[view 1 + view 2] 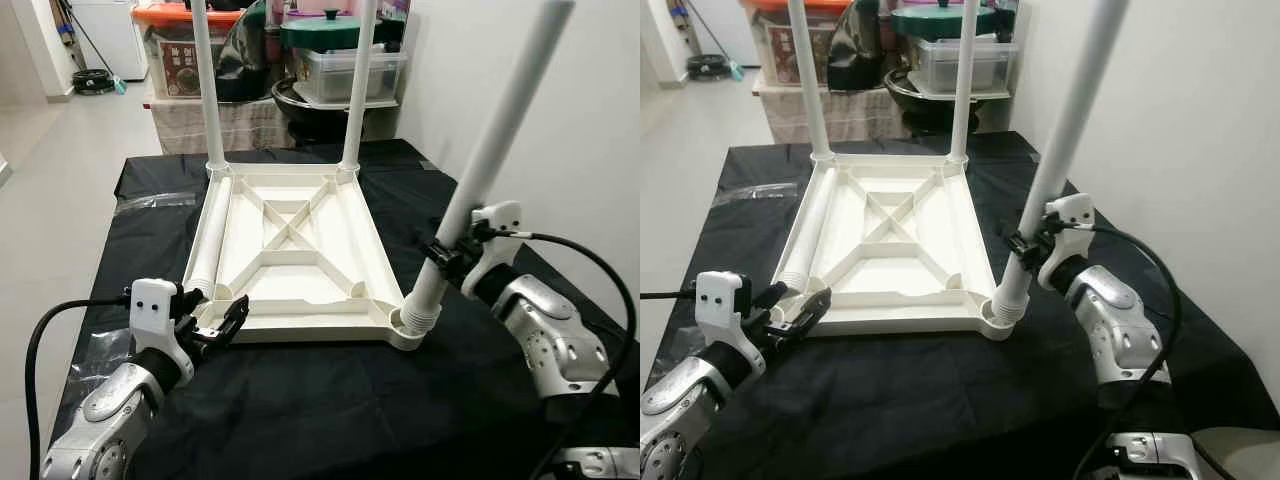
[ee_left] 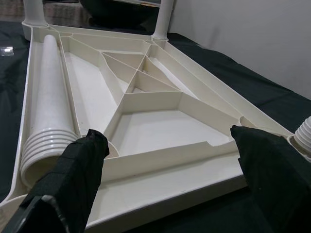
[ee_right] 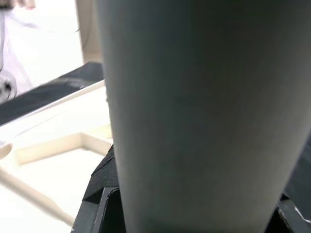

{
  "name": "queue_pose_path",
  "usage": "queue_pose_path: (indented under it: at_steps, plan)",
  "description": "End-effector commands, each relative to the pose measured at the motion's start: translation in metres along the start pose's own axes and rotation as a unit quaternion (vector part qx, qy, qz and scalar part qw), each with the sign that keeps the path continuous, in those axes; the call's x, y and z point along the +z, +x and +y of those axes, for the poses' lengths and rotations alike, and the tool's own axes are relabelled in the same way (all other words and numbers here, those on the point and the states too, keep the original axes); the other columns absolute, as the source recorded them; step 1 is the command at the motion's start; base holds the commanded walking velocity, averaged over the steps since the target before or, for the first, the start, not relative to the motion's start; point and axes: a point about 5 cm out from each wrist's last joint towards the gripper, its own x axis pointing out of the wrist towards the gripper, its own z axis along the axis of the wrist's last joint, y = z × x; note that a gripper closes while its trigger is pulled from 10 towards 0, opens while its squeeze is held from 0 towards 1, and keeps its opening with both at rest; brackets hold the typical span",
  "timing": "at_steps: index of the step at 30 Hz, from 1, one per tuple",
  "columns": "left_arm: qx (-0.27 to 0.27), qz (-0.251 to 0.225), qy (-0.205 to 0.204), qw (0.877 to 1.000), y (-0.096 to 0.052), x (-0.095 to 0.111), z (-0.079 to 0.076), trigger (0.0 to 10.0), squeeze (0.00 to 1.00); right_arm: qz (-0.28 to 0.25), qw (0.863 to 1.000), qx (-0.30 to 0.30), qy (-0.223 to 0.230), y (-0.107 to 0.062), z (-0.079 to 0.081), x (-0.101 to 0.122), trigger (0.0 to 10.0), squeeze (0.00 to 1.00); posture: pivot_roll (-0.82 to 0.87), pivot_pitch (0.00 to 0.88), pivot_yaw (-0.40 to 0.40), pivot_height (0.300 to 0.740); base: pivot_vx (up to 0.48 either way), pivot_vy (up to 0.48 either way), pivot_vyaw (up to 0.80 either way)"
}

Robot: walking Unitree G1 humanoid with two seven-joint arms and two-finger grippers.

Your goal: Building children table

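From my head view, the upside-down table top (image 1: 290,250) lies on the black desk (image 1: 330,420). Two legs stand up; my right claw (image 1: 447,255) grips the third leg (image 1: 480,170), tilted in its corner hole. In my left wrist view, the open left claw (image 2: 170,184) faces the last leg (image 2: 48,111), lying loose inside.

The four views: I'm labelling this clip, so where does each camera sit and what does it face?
Left and right eye views: on the head, looking down at the upturned tabletop and both arms.
Left wrist view: along the open left end effector toward the tabletop's near edge and the loose leg.
Right wrist view: close against the tilted leg gripped by the right end effector.
All share the tabletop.
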Motion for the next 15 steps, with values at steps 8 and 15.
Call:
queue_pose_path:
  at_steps: [8, 15]
  plan:
    - [0.000, 0.003, 0.006, 1.000, 0.001, -0.002, 0.000, 10.0, 0.00, 0.072, 0.994, 0.062, -0.051, 0.004, 0.031, -0.028, 0.0, 0.00, 0.10, 0.000, -0.056, 0.740, 0.000, 0.000, 0.00]
    - [0.004, 0.004, 0.004, 1.000, 0.000, -0.003, 0.001, 10.0, 0.00, 0.084, 0.995, 0.041, -0.020, 0.001, 0.028, -0.037, 0.0, 0.00, 0.09, 0.000, -0.057, 0.740, 0.000, 0.000, 0.00]
